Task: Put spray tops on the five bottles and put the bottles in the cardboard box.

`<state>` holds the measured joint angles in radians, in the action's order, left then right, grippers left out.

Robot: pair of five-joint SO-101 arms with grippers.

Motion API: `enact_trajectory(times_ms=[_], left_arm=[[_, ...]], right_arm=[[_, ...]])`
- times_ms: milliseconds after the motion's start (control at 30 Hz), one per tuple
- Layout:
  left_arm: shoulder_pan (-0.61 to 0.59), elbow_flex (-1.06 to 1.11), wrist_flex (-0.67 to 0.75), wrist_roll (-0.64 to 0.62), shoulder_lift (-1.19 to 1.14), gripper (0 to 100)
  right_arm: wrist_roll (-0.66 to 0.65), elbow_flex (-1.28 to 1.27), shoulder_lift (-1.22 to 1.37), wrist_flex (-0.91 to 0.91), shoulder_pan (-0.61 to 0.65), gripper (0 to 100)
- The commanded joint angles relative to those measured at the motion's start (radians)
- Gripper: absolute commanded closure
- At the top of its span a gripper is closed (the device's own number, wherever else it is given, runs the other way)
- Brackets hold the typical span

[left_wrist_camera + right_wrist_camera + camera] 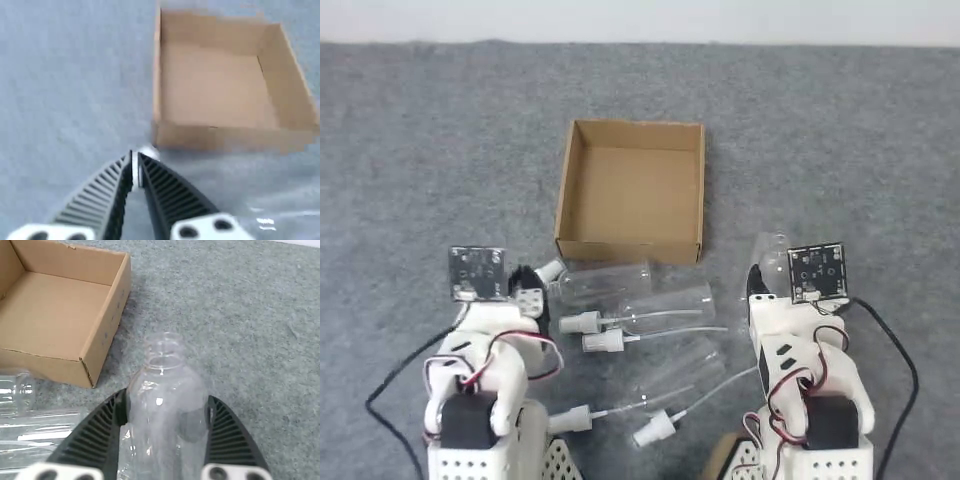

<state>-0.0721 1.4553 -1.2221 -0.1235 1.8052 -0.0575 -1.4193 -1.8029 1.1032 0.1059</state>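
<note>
— From above, we counted one box (630,250), five spray tops (580,322) and at least four clear bottles (605,282) just before it on the carpet (420,150).

— At the left wrist, we saw the left gripper (134,160) closed and empty near a spray top (147,151). At the right wrist, the right gripper (166,399) clasped a bottle (165,370) beside the box.

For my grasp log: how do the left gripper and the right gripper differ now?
The left gripper is closed and empty near a small white spray top; the right gripper is spread wide around a clear, uncapped bottle. The left gripper is by one near corner of the cardboard box; the right gripper is off the other. Only the right one holds a part.
</note>
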Motion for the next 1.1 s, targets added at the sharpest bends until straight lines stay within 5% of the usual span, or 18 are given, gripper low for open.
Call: enact_trajectory(times_ms=[0, 200, 567, 1067], left_arm=[[-0.068, -0.064, 0.124, 0.334, 0.018, 99], [-0.138, -0.071, 0.135, 0.511, 0.018, 99], [-0.158, -0.154, 0.072, 0.580, -0.029, 91], [-0.157, -0.507, -0.066, 0.712, -0.753, 84]], right_arm=[[0.000, 0.008, -0.008, -0.016, -0.019, 89.4], [0.000, 0.008, -0.008, -0.016, -0.019, 89.4], [0.000, 0.006, -0.008, -0.016, -0.019, 89.4], [0.000, 0.006, -0.008, -0.016, -0.019, 89.2]])
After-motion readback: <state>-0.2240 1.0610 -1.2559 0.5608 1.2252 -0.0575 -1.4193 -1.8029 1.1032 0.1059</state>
